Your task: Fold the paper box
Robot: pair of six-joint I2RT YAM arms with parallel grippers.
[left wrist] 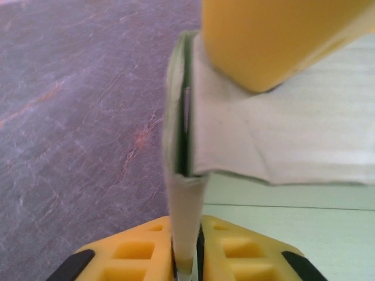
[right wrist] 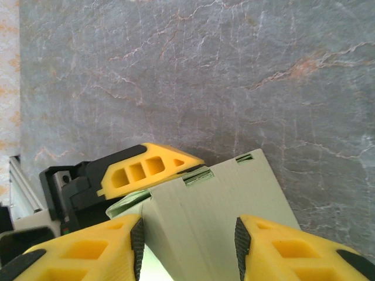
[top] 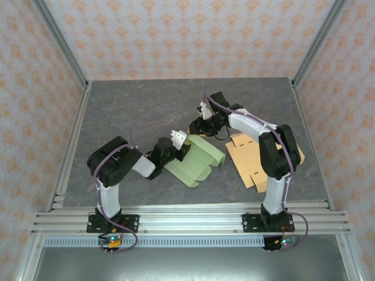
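While the green box (top: pixel 196 161) sits between both grippers, the left gripper (left wrist: pixel 187 257) is opening around an upright flap (left wrist: pixel 186 216); the right gripper (right wrist: pixel 187 234) straddles a panel (right wrist: pixel 202 205) just beyond, jaws parted, holding nothing. Risk: tug sideways and that thin flap tears or slips, panels springing flat.

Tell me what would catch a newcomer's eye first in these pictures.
The half-folded green paper box at the middle of the table draws the eye. The left claw is opening around one of its flaps, and the right claw stands open over a panel. A tan cardboard sheet lies flat under the right arm.
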